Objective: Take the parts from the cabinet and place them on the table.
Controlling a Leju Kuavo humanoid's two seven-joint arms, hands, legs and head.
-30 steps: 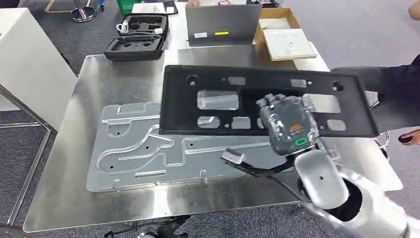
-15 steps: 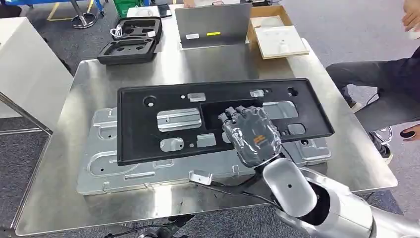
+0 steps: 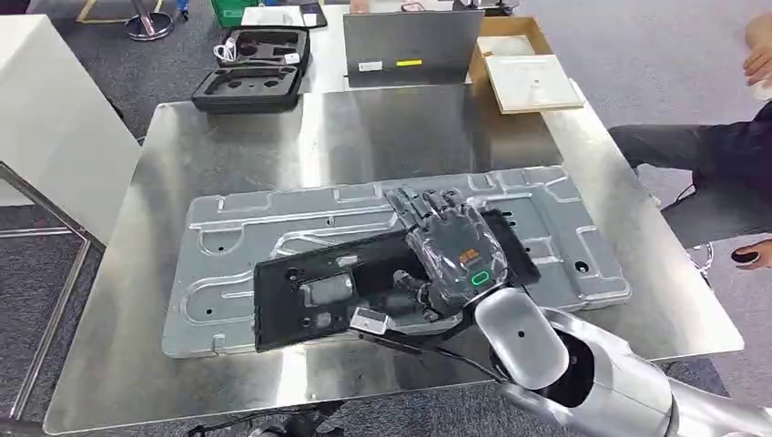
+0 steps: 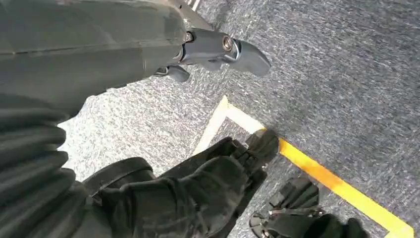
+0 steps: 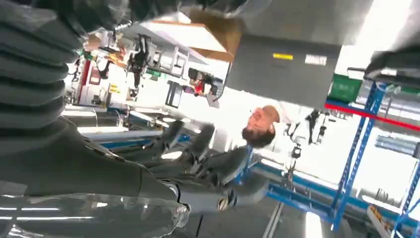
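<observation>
A black plastic panel (image 3: 319,296) with several cut-outs lies tilted on top of a large grey stamped metal panel (image 3: 273,223), which rests flat on the steel table (image 3: 228,137). My right hand (image 3: 446,246) lies over the black panel's right half. Its fingers (image 3: 423,202) stretch past the panel's far edge over the grey panel, and its thumb sits in the big cut-out, holding the panel. In the right wrist view the same hand's fingers (image 5: 198,146) show blurred. My left hand (image 4: 218,49) hangs beside my body over the carpet, thumb out, holding nothing.
A black foam case (image 3: 250,82), an upright grey sheet (image 3: 410,45) and a cardboard box (image 3: 519,64) stand at the table's far end. A person in dark clothes (image 3: 719,155) sits at the right. A white cabinet (image 3: 45,118) stands to the left.
The black panel, held high and to the right before, has come down and leftward onto the grey panel. My right hand went with it. The head camera shifted slightly.
</observation>
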